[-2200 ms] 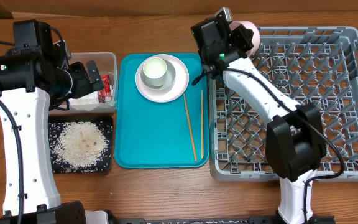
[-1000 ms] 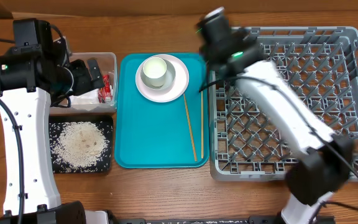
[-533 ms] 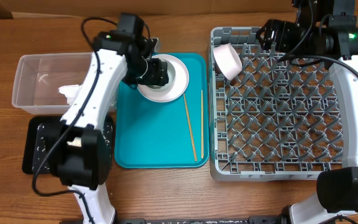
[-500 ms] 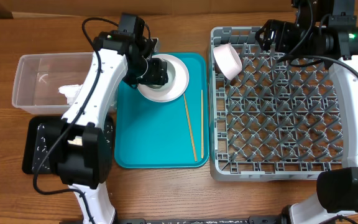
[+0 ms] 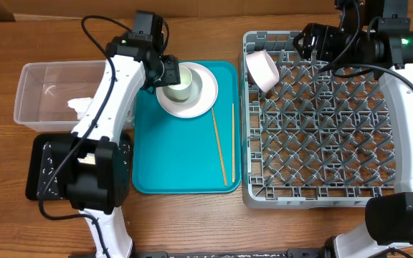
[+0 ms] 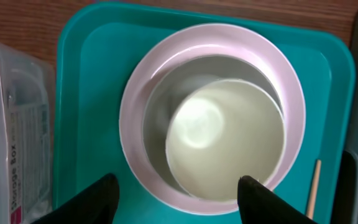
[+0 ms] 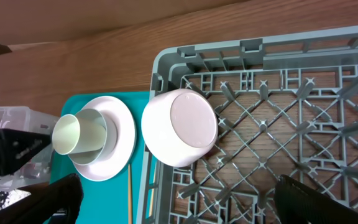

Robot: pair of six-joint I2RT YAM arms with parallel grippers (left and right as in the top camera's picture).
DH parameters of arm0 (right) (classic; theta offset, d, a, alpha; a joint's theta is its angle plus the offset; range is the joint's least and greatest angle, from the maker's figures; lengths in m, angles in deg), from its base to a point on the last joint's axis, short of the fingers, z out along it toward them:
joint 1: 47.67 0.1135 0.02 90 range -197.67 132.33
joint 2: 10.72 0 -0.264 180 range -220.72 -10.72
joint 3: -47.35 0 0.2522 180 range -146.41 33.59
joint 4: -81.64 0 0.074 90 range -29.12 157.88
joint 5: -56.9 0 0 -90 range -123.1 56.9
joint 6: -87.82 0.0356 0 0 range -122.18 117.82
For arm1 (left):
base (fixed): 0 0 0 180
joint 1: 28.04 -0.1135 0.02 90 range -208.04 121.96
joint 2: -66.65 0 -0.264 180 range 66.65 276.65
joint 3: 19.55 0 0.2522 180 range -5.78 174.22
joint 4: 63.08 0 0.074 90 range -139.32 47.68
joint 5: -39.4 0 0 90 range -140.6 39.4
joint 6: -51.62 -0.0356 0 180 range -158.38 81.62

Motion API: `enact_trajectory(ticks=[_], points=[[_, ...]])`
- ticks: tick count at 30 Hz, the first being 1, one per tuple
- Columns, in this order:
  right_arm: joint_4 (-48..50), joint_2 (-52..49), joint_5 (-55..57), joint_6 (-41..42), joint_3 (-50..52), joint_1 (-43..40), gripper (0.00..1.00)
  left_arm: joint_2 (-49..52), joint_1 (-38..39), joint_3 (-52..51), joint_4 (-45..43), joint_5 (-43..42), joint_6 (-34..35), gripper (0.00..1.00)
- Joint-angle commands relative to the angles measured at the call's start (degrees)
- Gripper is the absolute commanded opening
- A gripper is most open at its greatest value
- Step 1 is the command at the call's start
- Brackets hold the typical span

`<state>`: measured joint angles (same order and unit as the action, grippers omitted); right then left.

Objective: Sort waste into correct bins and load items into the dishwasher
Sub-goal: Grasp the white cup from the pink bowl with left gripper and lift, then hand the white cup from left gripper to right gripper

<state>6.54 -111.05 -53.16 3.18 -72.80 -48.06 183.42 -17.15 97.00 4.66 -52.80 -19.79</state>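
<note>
Small white cup (image 6: 225, 140) sits mouth-up on pale round plate (image 6: 135, 112), thin wooden chopsticks (image 5: 219, 147) lie lengthwise along teal plastic tray's (image 5: 178, 158) right edge. Left gripper (image 6: 179, 202) half-open, right gripper (image 7: 185, 199) spread wide, both empty.

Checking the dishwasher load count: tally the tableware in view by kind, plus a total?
bowl: 2, one in the rack, one on the plate
plate: 1, on the teal tray
cup: 1, on the plate
chopsticks: 2, on the teal tray
Total: 6
</note>
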Motion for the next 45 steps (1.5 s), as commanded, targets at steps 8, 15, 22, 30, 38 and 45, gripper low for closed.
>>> enact_trajectory(ticks=[8,15,22,30,38,45], points=[[-0.59,0.87,-0.13,0.22,-0.83,-0.11,1.00,6.08,0.02,1.31,-3.21,-2.91,1.14,0.29],[-0.79,0.87,-0.15,0.24,-0.83,-0.11,0.99,6.27,0.00,1.38,-3.06,-4.09,1.18,0.04],[-1.64,0.87,-5.14,0.26,-0.83,-0.11,0.99,2.78,-3.30,12.57,10.69,-26.01,-1.33,0.04],[0.76,-0.59,-26.73,0.22,-0.81,1.95,0.99,-3.48,-12.20,17.84,18.21,-57.00,-10.43,0.04],[15.65,-3.63,-43.25,0.31,-0.81,13.42,0.98,-3.65,-15.28,17.81,17.75,-76.94,-14.05,0.04],[23.63,-4.17,-41.53,0.90,-0.81,19.85,0.86,-3.65,-15.26,17.81,17.92,-83.38,-16.04,0.04]])
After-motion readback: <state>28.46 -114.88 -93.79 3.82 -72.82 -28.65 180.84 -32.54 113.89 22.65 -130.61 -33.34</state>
